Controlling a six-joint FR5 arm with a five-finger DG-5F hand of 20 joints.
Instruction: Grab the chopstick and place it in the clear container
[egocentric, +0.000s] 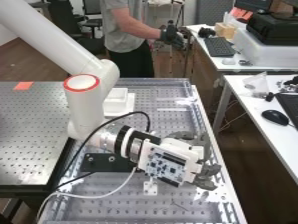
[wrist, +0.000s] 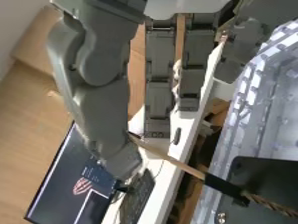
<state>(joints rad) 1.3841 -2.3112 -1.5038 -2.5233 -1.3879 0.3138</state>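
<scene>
Wrist view shows the chopstick (wrist: 187, 169) pinched by one end in the hand (egocentric: 209, 171), its length jutting out.

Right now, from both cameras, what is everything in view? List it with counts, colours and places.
Chopstick: one, brown with black and patterned parts, slanting beside the hand
Clear plastic tray: one, see-through, along the bench
White box: one, behind the arm
Black plate: one, on the bench
Small bracket: one, white, near the hand
Perforated plate: one, grey, left
Square: one, orange, on that plate
Keyboards: at least two, black, desks
Mouse: one, black, right desk
Monitor: at least one, dark, by a desk
Cables: black and white, along the arm
Arm: one, white
Hand: one, dark grey, over the bench
</scene>
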